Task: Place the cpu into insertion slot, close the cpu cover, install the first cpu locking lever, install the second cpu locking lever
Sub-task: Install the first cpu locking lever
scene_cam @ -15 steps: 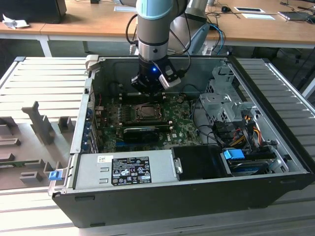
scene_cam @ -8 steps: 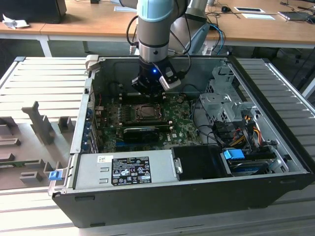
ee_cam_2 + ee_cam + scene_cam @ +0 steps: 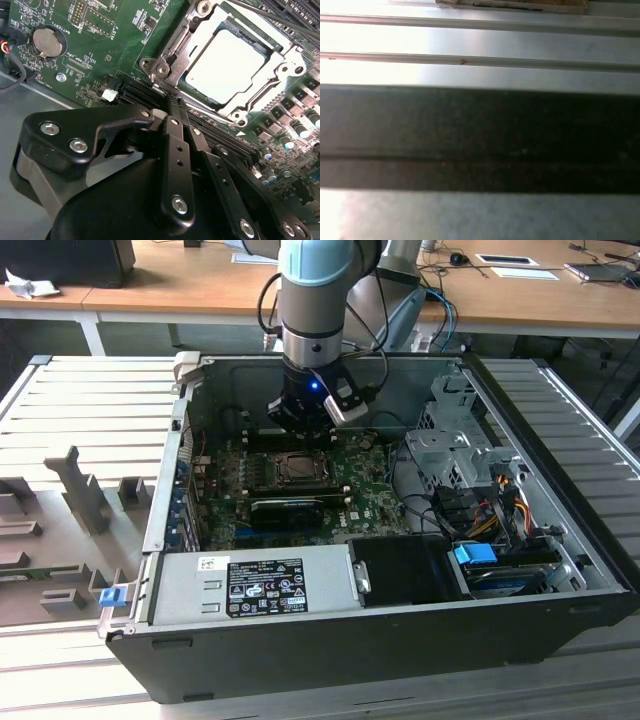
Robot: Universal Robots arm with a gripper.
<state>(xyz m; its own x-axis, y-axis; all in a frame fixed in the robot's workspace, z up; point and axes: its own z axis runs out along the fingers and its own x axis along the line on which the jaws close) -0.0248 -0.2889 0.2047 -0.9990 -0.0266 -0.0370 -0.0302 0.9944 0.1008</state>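
Observation:
The cpu (image 3: 225,65) is a pale square chip lying flat in the insertion slot (image 3: 298,470) on the green motherboard. The silver cpu cover (image 3: 215,102) lies down around it, and the chip shows through its cut-out centre. In the second wrist view my gripper (image 3: 172,107) is shut with nothing between its black fingers (image 3: 176,150). Its tip sits just beside the slot's edge, over the black memory slots. In the exterior view the gripper (image 3: 303,420) hangs inside the open computer case, right behind the slot.
A long black graphics card (image 3: 290,508) lies in front of the slot. The power supply (image 3: 250,585) fills the case's front, and a drive cage with cables (image 3: 470,470) stands on the exterior view's right. A coin battery (image 3: 49,41) sits on the board. Case walls (image 3: 170,460) enclose the work area.

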